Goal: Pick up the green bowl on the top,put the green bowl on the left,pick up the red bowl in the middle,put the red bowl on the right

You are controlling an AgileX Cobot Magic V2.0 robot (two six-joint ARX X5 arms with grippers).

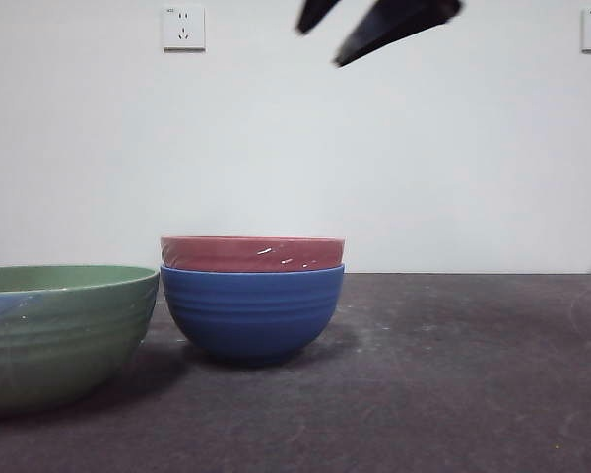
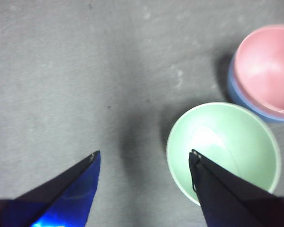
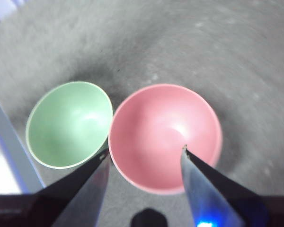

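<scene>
The right gripper (image 3: pixel 144 153) hung with released jaws directly above the red bowl (image 3: pixel 164 135), nested in the blue bowl (image 1: pixel 252 313), the green bowl (image 1: pixel 64 330) already left.

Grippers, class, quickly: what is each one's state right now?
Left gripper: open, holding nothing, above the table beside the sage-green ribbed bowl.
Right gripper: open, holding nothing, above the pinkish-red ribbed bowl.

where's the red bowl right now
The red bowl sits nested in the blue bowl at the middle of the front view, just right of the green bowl; the open right gripper hovers above it.
</scene>
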